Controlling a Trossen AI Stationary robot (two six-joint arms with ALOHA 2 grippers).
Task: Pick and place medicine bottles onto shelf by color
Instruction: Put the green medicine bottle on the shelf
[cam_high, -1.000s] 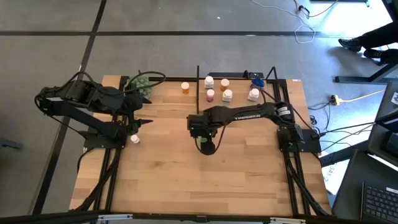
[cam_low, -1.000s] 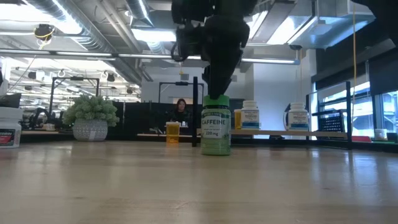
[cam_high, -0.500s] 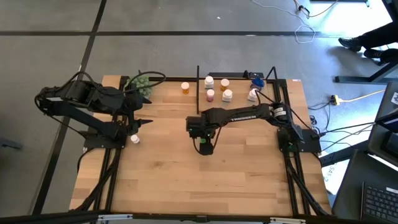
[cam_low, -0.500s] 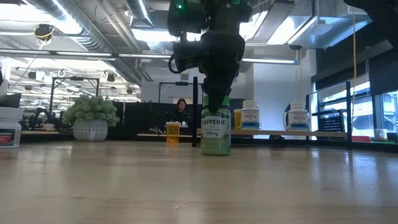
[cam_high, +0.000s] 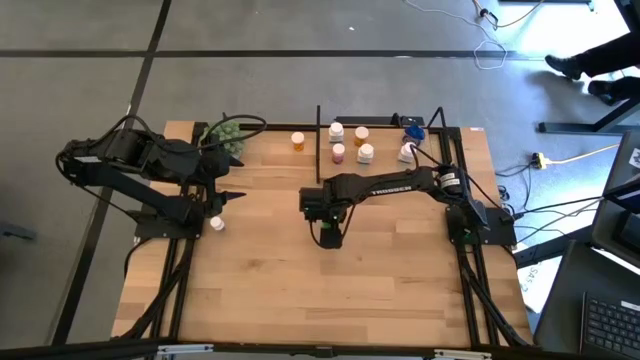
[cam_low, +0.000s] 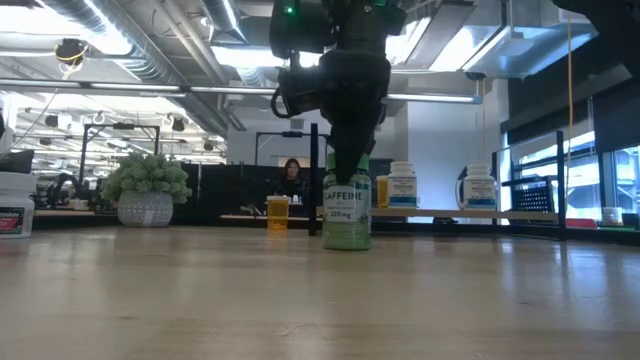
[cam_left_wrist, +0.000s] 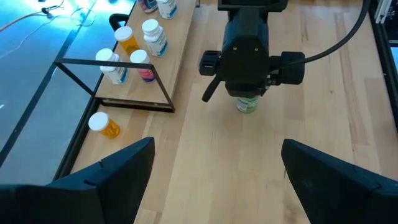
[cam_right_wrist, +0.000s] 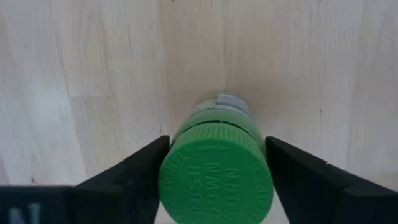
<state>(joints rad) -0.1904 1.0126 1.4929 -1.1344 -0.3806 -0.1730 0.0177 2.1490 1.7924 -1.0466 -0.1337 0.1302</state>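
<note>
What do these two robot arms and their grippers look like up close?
Both arms are dark, jointed and slim. The right arm carries white lettering along its link, and black cables trail from it. The left gripper has two broad, wedge-shaped black fingers.

Green-capped green plastic bottle (cam_high: 330, 237): almost wholly hidden under right gripper (cam_high: 329, 228) in high view. Cap's near edge cut off in right wrist view. Fingertip contact with cap unclear. White bottles on light wood black-framed shelf (cam_low: 520, 213): label text too small to read.
</note>
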